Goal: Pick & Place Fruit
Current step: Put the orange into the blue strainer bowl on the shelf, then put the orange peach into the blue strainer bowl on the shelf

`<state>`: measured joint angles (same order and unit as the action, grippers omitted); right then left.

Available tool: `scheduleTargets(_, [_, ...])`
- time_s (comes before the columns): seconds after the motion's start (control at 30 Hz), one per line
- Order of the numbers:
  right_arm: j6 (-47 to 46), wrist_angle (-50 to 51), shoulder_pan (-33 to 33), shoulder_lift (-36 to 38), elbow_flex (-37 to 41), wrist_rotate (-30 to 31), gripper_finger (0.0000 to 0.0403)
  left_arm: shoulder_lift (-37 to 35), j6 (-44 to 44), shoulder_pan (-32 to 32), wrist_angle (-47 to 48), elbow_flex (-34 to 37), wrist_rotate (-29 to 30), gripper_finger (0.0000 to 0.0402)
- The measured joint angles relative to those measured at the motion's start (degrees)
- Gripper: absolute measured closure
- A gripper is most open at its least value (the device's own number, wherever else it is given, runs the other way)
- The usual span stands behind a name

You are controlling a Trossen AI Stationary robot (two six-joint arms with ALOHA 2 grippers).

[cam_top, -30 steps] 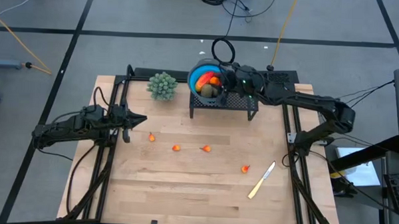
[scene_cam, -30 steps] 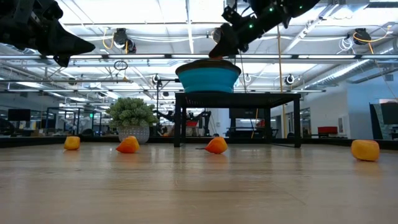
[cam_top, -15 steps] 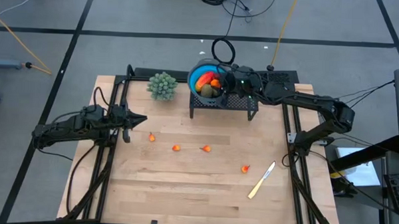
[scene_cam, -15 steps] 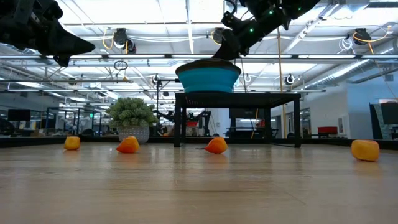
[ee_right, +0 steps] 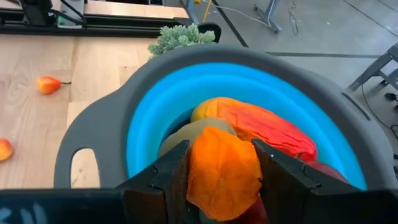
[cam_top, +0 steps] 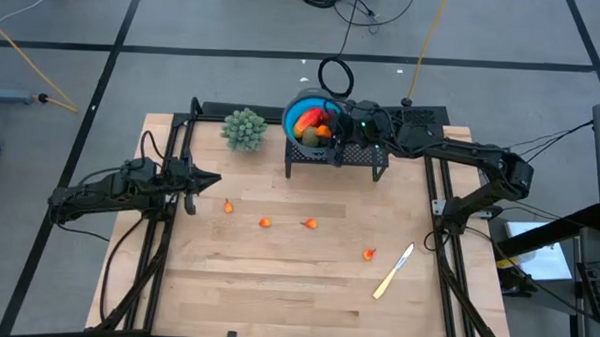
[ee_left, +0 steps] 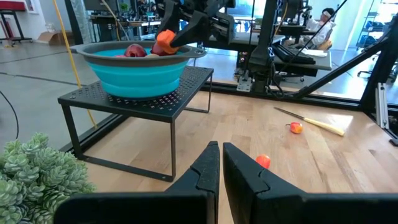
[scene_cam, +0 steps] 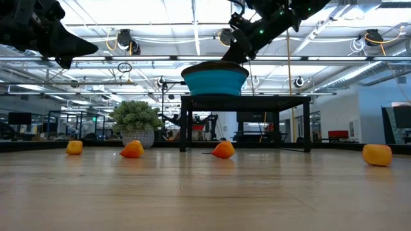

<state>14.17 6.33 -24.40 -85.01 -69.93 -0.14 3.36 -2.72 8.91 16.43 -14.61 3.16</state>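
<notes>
The right gripper (ee_right: 222, 180), jaws clamped on an orange fruit piece (ee_right: 222, 171), hangs seemingly directly above the grey-rimmed blue bowl (ee_right: 155, 106); left jaws together.

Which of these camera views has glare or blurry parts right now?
Low view: bright ceiling lights glare behind the blue bowl, so the arms show as silhouettes, and the near tabletop is soft. Left wrist view: the green plant at the edge is fairly sharp. Right wrist view: the orange fruit is evenly lit. High view: even light.
</notes>
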Motion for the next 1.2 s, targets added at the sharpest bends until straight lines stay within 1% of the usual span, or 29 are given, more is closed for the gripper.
scheduleTargets(0.73, [-1.7, 0.0, 0.0, 0.0, 0.0, -0.1, 0.0246, 0.0, -0.1, 0.0, 0.0, 0.0, 0.0, 0.0380])
scheduleTargets(0.83, [-1.7, 0.0, 0.0, 0.0, 0.0, -0.1, 0.0232, 0.0, -0.1, 0.0, 0.0, 0.0, 0.0, 0.0380])
scheduleTargets(1.03, [-3.4, -0.1, 0.0, 0.0, 0.0, -0.1, 0.0187, 0.0, -0.1, 0.0, 0.0, 0.0, 0.0, 0.0380])
scheduleTargets(1.2, [-3.4, -1.7, 0.0, 0.0, 0.0, 0.2, 0.0169, 0.0, 0.0, 0.0, 0.0, 0.0, 0.0, 0.0380])
